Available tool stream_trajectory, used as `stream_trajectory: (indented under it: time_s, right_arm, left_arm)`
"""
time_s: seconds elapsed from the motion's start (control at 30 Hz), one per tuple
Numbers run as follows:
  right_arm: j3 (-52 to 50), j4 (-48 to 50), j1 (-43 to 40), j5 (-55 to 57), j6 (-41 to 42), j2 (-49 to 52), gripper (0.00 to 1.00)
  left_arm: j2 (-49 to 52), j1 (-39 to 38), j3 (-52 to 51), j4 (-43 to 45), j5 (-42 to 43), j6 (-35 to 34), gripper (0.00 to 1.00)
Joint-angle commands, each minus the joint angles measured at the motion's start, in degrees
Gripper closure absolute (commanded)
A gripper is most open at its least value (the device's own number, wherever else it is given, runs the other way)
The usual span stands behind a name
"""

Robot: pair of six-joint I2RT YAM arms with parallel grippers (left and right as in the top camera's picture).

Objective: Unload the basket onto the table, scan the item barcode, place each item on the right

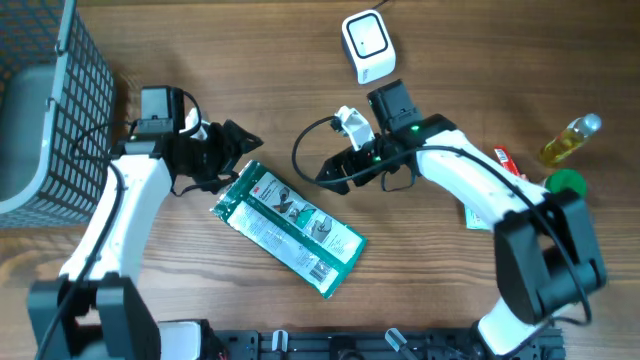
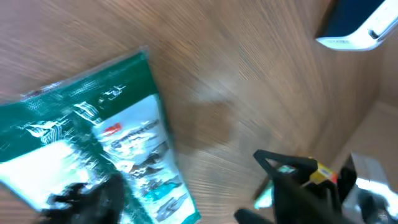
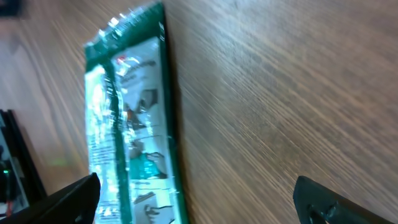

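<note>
Green-and-white flat plastic packet [image 1: 288,228] lay mid-frame, apparently unscanned; right tool [image 1: 333,173] gaped empty, left tool [image 1: 238,152] was partly open, whether closing could not be told.

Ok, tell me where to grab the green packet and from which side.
Likely the short end of the green packet nearest the left pincer, pinched from above. It lies flat and thin, and that end is close and unobstructed.

The table [image 1: 420,300] I work on is wood — matt, fine-grained; the packet [image 1: 288,228] at its centre is glossy green plastic film, crinkled; the scanner [image 1: 367,45] at twelve o'clock is smooth white plastic; the basket [image 1: 95,90] at ten — slotted blue-grey plastic.
</note>
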Motion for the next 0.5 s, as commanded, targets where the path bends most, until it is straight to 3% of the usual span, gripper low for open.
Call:
stream_trajectory:
  time_s: [0.0,0.03,0.1,0.33,0.47]
  right_arm:
    - [-0.5,1.4,0.1,-5.2,-1.6,4.6,0.01]
    - [-0.5,1.9,0.1,-7.0,-2.2,5.4,0.01]
    - [-0.5,2.8,0.1,-8.6,-2.3,6.4,0.01]
    - [-0.5,3.4,0.1,-11.1,-4.6,8.7,0.04]
    - [-0.5,3.2,0.1,-12.0,-2.5,9.7,0.21]
  left_arm:
    - [-2.6,-2.0,0.2,-4.9,-11.6,1.1,0.67]
    - [-2.4,-2.8,0.2,-6.9,-13.8,1.0,0.82]
    - [-1.9,-4.5,0.1,-10.5,-16.5,1.0,0.96]
    - [1.0,-13.1,-0.7,-17.2,-26.4,-2.3,0.96]
    - [3.3,-15.6,-1.9,-17.2,-26.7,-3.5,0.96]
